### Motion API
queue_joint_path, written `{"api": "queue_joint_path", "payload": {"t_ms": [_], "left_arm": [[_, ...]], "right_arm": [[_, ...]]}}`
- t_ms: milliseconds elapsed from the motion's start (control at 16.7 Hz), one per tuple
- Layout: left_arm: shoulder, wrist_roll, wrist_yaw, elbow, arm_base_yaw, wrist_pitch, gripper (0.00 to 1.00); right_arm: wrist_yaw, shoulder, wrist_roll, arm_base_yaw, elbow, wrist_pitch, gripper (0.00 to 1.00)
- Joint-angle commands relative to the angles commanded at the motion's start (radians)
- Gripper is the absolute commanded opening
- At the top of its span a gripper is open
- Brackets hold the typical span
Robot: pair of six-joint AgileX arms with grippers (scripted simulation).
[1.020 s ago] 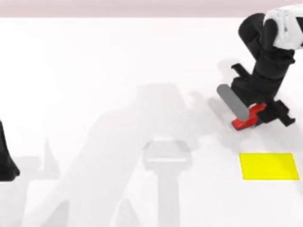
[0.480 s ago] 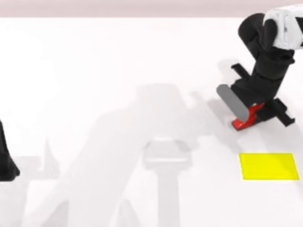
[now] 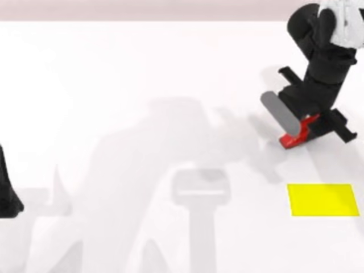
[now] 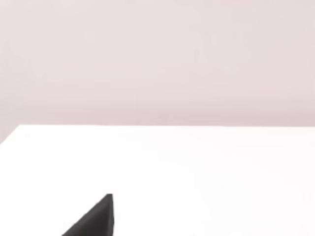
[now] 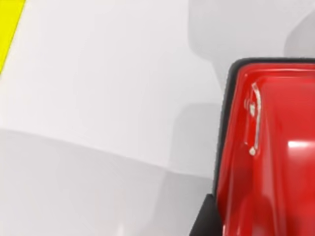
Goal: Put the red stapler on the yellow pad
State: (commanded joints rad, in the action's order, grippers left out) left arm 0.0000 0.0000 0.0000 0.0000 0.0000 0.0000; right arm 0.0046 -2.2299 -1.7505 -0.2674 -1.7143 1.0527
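A plain white table [image 3: 142, 68] under soft shadows.

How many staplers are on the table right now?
1. The stapler is at the right tool, on the table's right side, apart from the pad. Nothing suggests another is hidden.

— The red stapler [image 5: 268, 162] looks like glossy moulded plastic, with bright highlights on its smooth shell (its dark base edge reads matt).

— And the yellow pad [image 3: 322, 199]?

— Flat, matt, unmarked, on a smooth matt white table [image 3: 142, 85].
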Motion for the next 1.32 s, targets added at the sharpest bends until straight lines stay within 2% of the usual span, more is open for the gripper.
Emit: {"api": "queue_joint_path", "payload": {"t_ms": [360, 720, 960, 1320], "left_arm": [[0.0, 0.0, 0.0, 0.0, 0.0, 0.0, 1.0], [0.0, 0.0, 0.0, 0.0, 0.0, 0.0, 1.0], [0.0, 0.0, 0.0, 0.0, 0.0, 0.0, 1.0], [0.0, 0.0, 0.0, 0.0, 0.0, 0.0, 1.0]], "right_arm": [[-0.001, 0.048, -0.003, -0.008, -0.19, 0.257, 0.0], [-0.001, 0.059, 0.004, -0.004, -0.211, 0.28, 0.0], [0.0, 0.156, 0.113, -0.016, -0.099, 0.241, 0.0], [0.0, 0.394, 0.404, -0.059, 0.268, 0.155, 0.0]]}}
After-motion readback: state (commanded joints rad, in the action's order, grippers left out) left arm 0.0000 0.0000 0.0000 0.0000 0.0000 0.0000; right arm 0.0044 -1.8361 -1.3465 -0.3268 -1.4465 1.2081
